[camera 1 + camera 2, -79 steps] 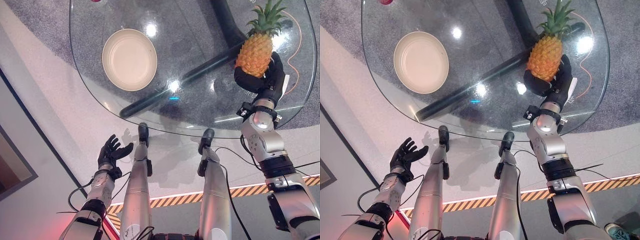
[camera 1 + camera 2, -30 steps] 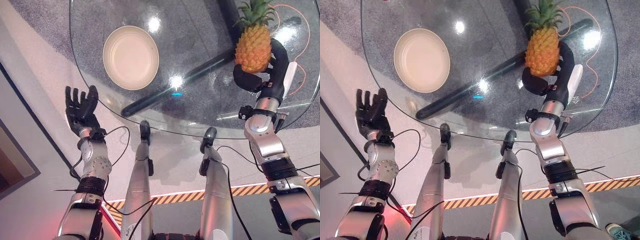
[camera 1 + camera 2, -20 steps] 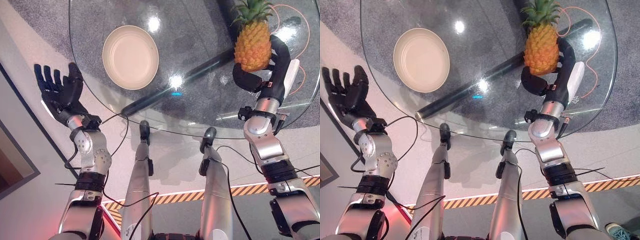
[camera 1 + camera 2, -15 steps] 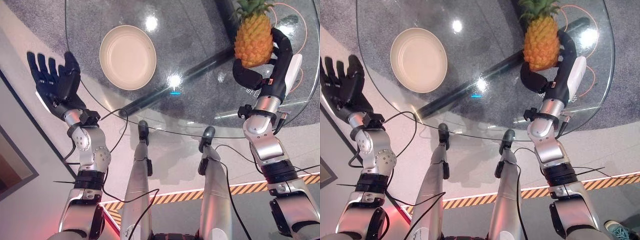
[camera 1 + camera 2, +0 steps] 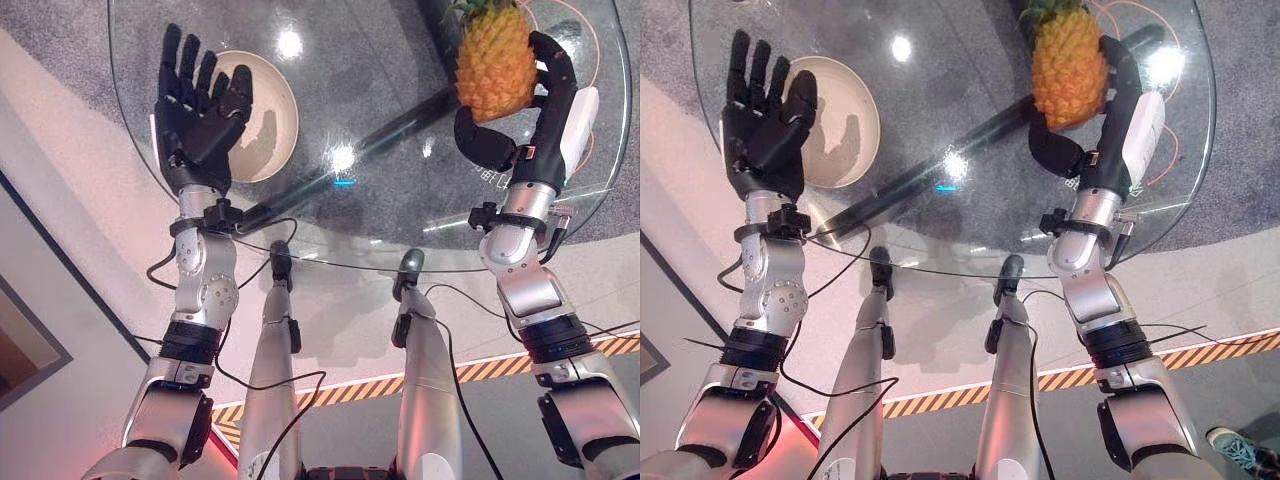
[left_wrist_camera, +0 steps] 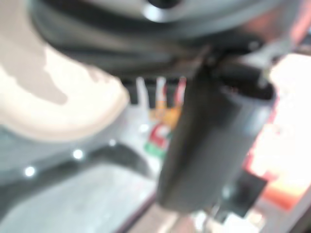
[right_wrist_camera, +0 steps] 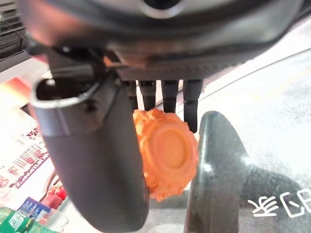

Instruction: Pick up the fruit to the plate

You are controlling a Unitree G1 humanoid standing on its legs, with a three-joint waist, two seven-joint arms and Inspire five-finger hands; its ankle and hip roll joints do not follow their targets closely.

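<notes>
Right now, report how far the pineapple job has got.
Done: the right hand has its fingers curled round the pineapple above the glass table. In hand: nothing placed. Left: carry it to the plate, where the open left hand hovers.

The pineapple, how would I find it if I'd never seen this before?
Start with the round glass table. Look to its right side, where the robot's right hand is raised with its dark fingers curled round something. That is the pineapple: bumpy, orange-yellow, with green spiky leaves on top, nothing like the smooth cream plate on the table's left side, near the open left hand.
</notes>
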